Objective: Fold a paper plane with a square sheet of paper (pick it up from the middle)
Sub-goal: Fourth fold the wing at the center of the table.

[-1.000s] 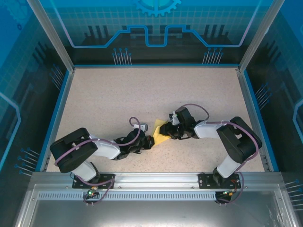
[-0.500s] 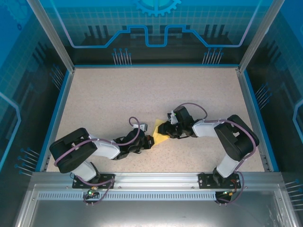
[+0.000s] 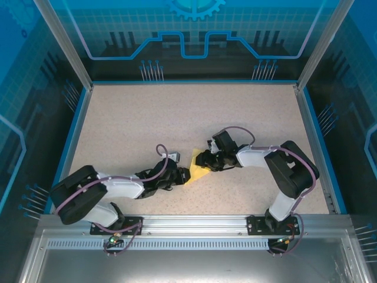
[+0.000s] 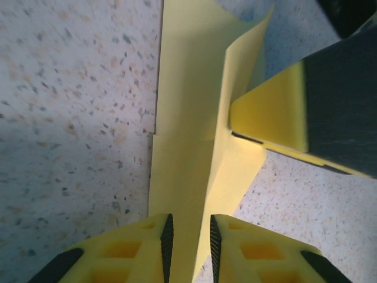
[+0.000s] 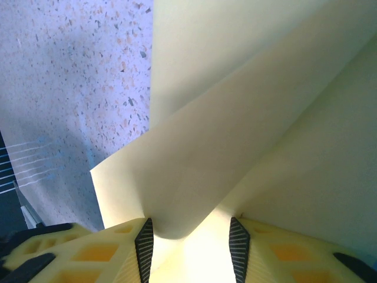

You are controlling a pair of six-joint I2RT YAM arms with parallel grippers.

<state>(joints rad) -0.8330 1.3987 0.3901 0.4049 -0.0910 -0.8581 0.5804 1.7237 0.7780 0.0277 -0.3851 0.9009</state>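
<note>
The square sheet of paper is pale yellow and folded into a narrow creased shape, lying on the speckled table between the two grippers. My left gripper is at its near-left end. In the left wrist view, the paper runs up between the left gripper, whose jaws stand slightly apart and open. My right gripper is at the paper's far-right side. One of its fingers rests against a raised flap. In the right wrist view a curled flap lies between the wide, open right gripper.
The speckled table stretches away beyond the arms, bounded by blue side walls and a metal rail at the near edge. Both arms lie low over the table's near middle.
The left jaws have parted from a shut grip on the paper, and the left arm's elbow has swung left. The right gripper has crept left along the paper.
</note>
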